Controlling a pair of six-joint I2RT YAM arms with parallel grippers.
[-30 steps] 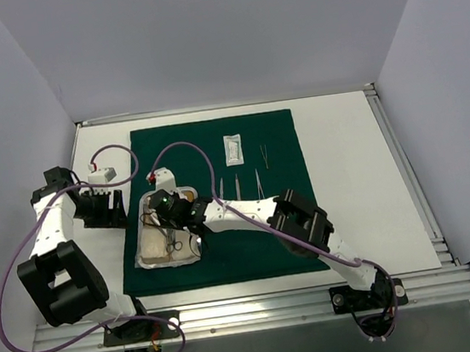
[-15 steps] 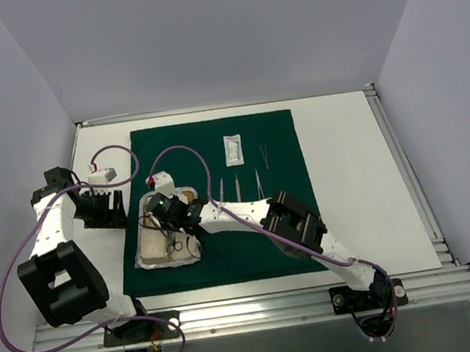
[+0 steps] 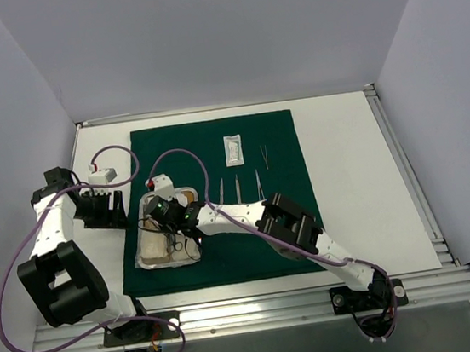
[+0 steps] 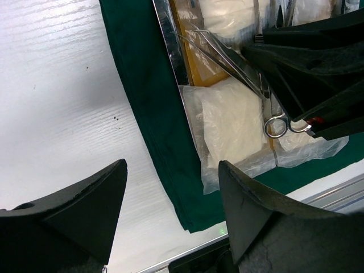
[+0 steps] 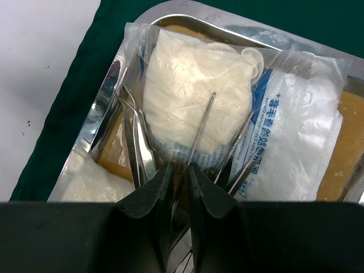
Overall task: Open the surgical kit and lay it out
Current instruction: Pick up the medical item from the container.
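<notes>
Now, axis: steel instrument (image 5: 200, 129) pointing ahead of right claw (image 5: 181, 168)
jaws: straddling it, grip unclear
change: moving deeper over tray (image 5: 187, 20)

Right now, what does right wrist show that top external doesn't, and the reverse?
Right wrist only: right fingers closed on a slim steel instrument above a clear plastic packet with white contents. Top external only: a row of steel instruments and a small white packet laid out on the dark green cloth. Both: the rectangular steel tray on that cloth.
</notes>
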